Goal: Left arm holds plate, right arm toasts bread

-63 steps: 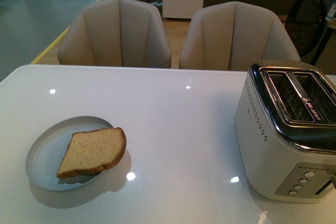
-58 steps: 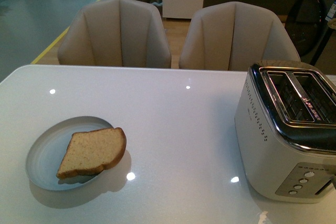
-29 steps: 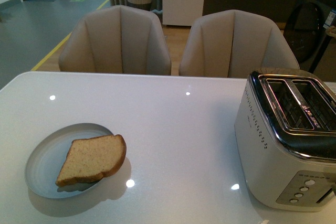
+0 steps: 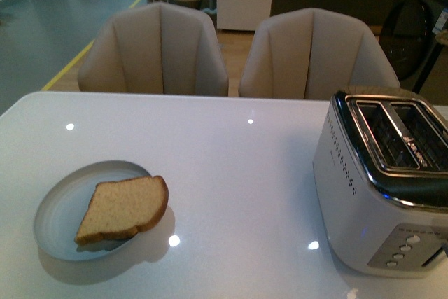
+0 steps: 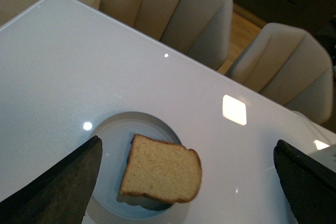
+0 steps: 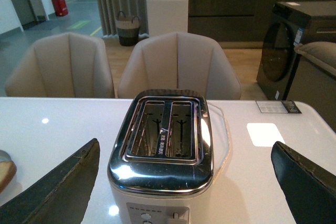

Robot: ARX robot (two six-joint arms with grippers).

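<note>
Over a white table (image 4: 231, 173), the robot's two arms have yet to touch anything. The left gripper (image 5: 186, 145) hangs above the plate with its dark fingers spread wide and nothing between them. The right gripper (image 6: 185, 148), equally spread and empty, faces the toaster.

Over the past second the left gripper has swung sideways and down, and the front camera's framing has drifted a little. The pale grey-blue plate (image 4: 59, 204) sits where it did, at the near left of the table. The bread (image 4: 124, 208) lies on it as before, its rounded top jutting out past the plate's right rim. The toaster (image 4: 350, 201) stands well apart at the near right, and both slots (image 6: 167, 129) look empty. Two beige chairs (image 4: 154, 50) line the table's far edge.

With nothing on the table moved, the task appears to be at its very start. The plate is not yet steadied and the slice not yet lifted. The likely next move is for the left arm to come down on the plate's bare left rim, leaving the overhanging crust free for the right arm to reach across.
</note>
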